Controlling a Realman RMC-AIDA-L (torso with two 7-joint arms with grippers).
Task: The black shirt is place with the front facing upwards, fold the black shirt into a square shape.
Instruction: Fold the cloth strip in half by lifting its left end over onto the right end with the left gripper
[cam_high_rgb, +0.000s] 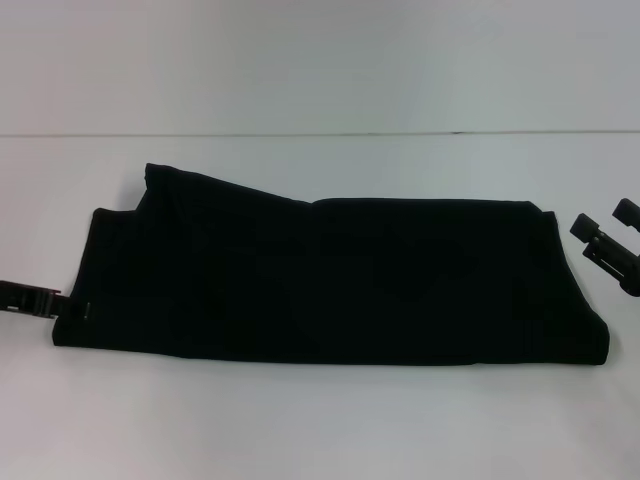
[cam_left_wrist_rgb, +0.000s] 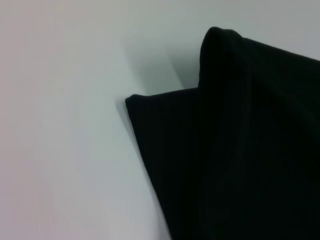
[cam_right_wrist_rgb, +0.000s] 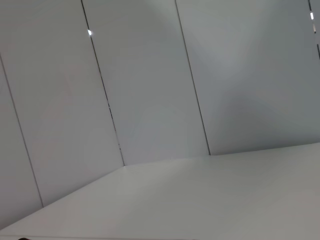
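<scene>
Black shirt (cam_high_rgb: 330, 275) folded into a long band across the middle of the white worktop (cam_high_rgb: 320, 420), one corner bunched up at 10 o'clock. Left tool (cam_high_rgb: 45, 299) at 9 o'clock, touching the shirt's end, grip impossible to tell. Right tool (cam_high_rgb: 603, 230) at 3 o'clock, spread wide, holding nothing.

Bright even light, soft blur, faint shadows

My black shirt (cam_high_rgb: 330, 275) lies folded into a long band from nine to three o'clock, one corner raised at ten.
</scene>
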